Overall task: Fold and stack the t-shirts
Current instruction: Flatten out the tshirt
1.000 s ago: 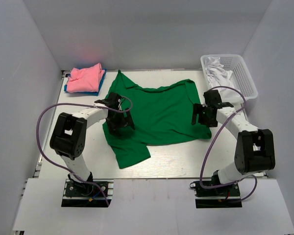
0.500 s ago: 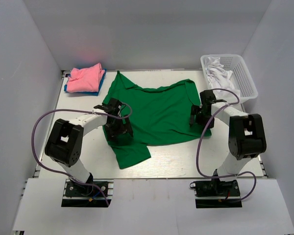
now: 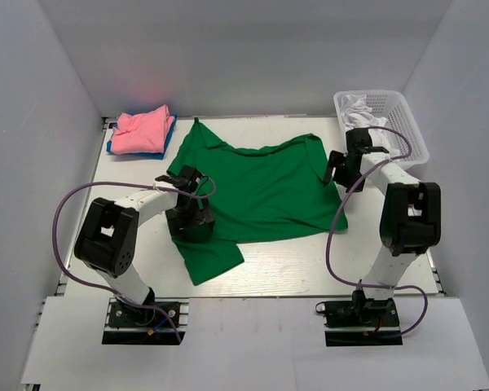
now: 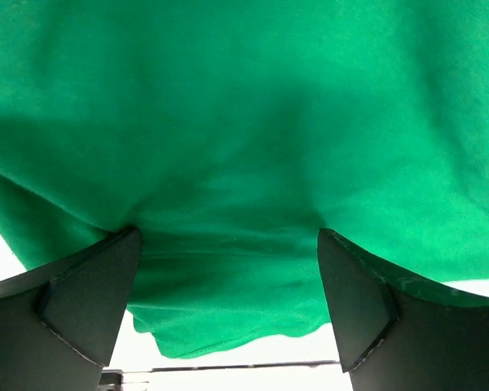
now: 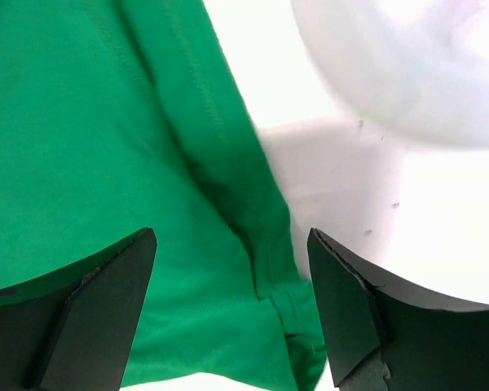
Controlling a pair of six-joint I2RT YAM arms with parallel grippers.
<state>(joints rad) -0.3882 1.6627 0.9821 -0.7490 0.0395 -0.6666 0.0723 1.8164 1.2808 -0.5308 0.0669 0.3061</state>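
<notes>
A bright green t-shirt (image 3: 265, 191) lies spread across the middle of the table, with a loose flap hanging toward the near left. My left gripper (image 3: 191, 221) stands open low over the shirt's left side; green cloth (image 4: 244, 163) fills the left wrist view between the fingers (image 4: 81, 301). My right gripper (image 3: 336, 169) is open over the shirt's right edge, its seam (image 5: 261, 244) running between the fingers (image 5: 359, 309). A folded pink t-shirt (image 3: 143, 129) rests on a blue one (image 3: 126, 151) at the back left. A white t-shirt (image 3: 360, 112) lies crumpled in the basket.
A white plastic mesh basket (image 3: 407, 122) stands at the back right, close behind my right arm. White walls enclose the table on three sides. Bare tabletop (image 3: 301, 261) shows in front of the green shirt.
My right gripper has moved back along the shirt's right edge toward the basket. The left gripper has shifted slightly left, and the shirt's near-left flap has slid left with it.
</notes>
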